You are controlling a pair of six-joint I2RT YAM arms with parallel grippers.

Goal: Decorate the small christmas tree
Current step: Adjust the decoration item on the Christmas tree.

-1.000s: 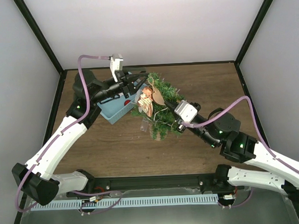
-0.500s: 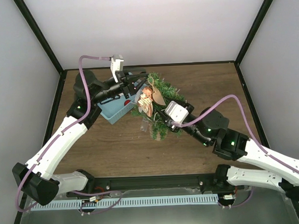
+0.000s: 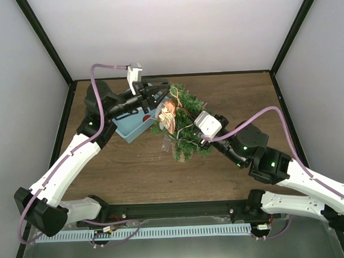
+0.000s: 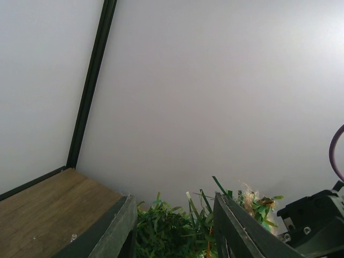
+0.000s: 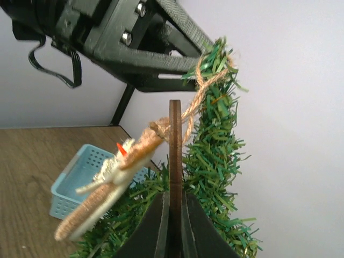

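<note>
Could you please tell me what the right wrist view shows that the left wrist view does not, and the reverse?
Only the right wrist view shows the right gripper shut on a flat wooden ornament seen edge-on, a twine-hung ornament, and the light-blue basket. Only the left wrist view shows the right arm's black housing and purple cable. Both show the small christmas tree, the left gripper at its top, and the wooden table.

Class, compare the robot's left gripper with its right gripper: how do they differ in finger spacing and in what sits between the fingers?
The left gripper has its fingers well apart, while the right gripper has them almost together. The left gripper is part open around the bushy top of the small christmas tree; the right gripper pinches a thin wooden ornament edge-on. Both grippers are black and two-fingered, and both are at the tree.
</note>
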